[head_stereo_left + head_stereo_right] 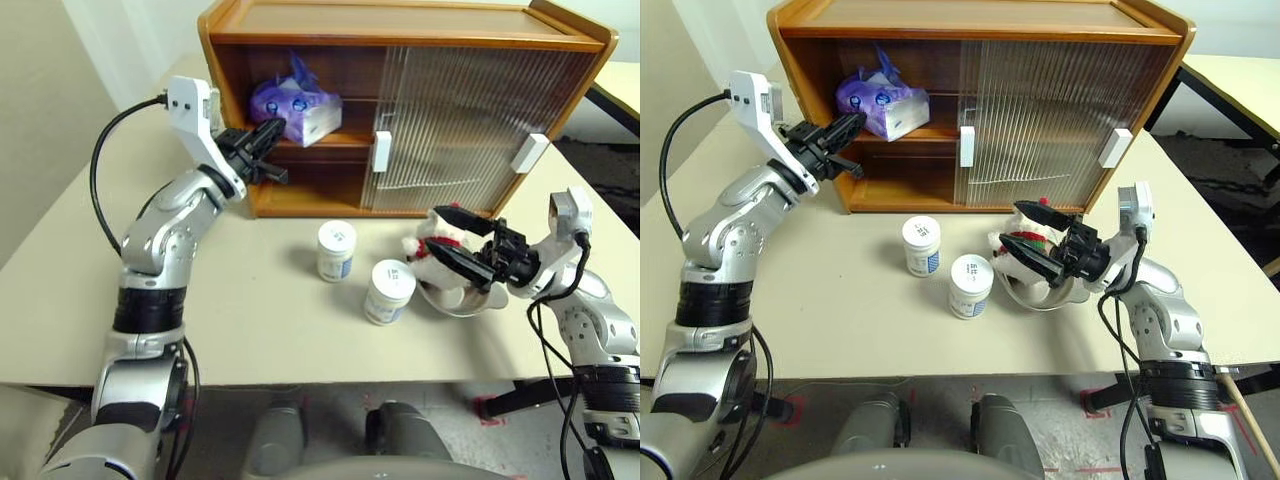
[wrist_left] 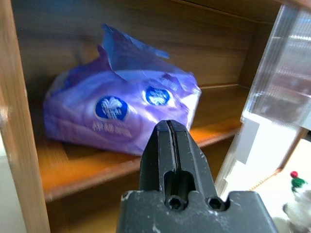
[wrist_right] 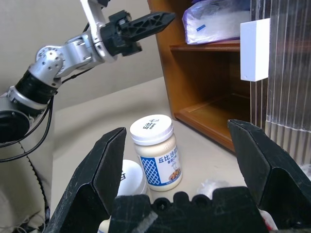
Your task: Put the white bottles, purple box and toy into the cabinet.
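White bottles point(image 1: 336, 249) number two; left gripper point(image 1: 272, 131) closed empty, right gripper point(image 1: 452, 238) open.

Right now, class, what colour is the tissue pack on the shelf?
Lilac-purple tissue pack, with blue-and-white round marks; clearest in the left wrist view.

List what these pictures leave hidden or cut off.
- Cabinet interior on the right: head views, blurred by the ribbed sliding doors.
- Toy: head views, partly covered by the right pincer.
- Second bottle: right wrist view, partly behind that pincer's finger.
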Available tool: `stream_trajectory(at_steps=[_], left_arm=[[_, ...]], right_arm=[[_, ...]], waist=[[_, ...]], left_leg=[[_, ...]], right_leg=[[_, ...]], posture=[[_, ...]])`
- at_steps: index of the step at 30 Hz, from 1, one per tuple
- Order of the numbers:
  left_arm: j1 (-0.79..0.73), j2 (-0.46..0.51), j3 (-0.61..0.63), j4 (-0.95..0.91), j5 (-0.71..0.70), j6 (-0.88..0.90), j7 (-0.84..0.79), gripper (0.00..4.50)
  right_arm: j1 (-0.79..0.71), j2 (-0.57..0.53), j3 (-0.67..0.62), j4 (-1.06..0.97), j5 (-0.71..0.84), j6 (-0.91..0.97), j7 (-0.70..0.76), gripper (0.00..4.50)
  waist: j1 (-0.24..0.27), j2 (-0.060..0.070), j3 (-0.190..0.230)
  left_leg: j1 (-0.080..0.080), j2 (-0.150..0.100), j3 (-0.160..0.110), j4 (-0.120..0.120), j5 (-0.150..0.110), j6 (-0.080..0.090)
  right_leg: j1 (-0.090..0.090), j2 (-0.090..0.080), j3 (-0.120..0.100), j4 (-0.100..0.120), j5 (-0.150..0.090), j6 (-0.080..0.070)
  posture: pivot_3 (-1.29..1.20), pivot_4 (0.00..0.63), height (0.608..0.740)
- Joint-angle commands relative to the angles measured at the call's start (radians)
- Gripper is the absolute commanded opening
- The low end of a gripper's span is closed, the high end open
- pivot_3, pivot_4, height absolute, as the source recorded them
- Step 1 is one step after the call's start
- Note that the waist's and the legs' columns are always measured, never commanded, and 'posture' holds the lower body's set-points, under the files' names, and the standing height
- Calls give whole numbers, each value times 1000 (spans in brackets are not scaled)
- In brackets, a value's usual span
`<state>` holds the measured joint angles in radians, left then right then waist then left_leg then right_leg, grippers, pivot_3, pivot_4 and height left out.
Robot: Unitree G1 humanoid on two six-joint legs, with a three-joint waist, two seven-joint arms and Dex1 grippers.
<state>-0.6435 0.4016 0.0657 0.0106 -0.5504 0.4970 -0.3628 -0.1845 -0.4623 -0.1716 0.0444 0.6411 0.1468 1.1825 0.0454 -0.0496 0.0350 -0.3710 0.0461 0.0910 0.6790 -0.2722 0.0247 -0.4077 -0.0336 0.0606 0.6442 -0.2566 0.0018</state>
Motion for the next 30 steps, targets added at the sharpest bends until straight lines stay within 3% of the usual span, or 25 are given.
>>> stream_trajectory(at_steps=[1, 20, 26, 30], left_arm=[[-53, -39, -36, 110, 64, -34, -33, 11], [-331, -174, -35, 627, 255, -296, -137, 11], [-294, -214, 23, 546, 164, -247, -207, 11], [-190, -180, 33, 326, 64, -110, -296, 11]], right_arm=[[4, -2, -7, -15, -3, -14, -8, 4500], [20, -14, -20, -44, 6, -9, -32, 4500], [18, -16, -19, -42, 7, -7, -32, 4500], [8, -16, -15, -30, 4, -7, -29, 4500]], waist=[[0, 0, 0], [-7, 0, 0], [-5, 0, 0], [-15, 0, 0]], left_leg=[[0, 0, 0, 0, 0, 0], [-1, -4, 0, 0, 0, 1], [-1, -4, 0, 1, 0, 1], [-1, -3, 0, 0, 0, 1]], right_leg=[[0, 0, 0, 0, 0, 0], [0, 1, 0, -1, 0, 1], [0, 1, 0, 0, 0, 1], [0, 1, 0, 0, 0, 2]], posture=[[101, 0, 740], [79, 0, 740], [92, 0, 740], [92, 0, 740]])
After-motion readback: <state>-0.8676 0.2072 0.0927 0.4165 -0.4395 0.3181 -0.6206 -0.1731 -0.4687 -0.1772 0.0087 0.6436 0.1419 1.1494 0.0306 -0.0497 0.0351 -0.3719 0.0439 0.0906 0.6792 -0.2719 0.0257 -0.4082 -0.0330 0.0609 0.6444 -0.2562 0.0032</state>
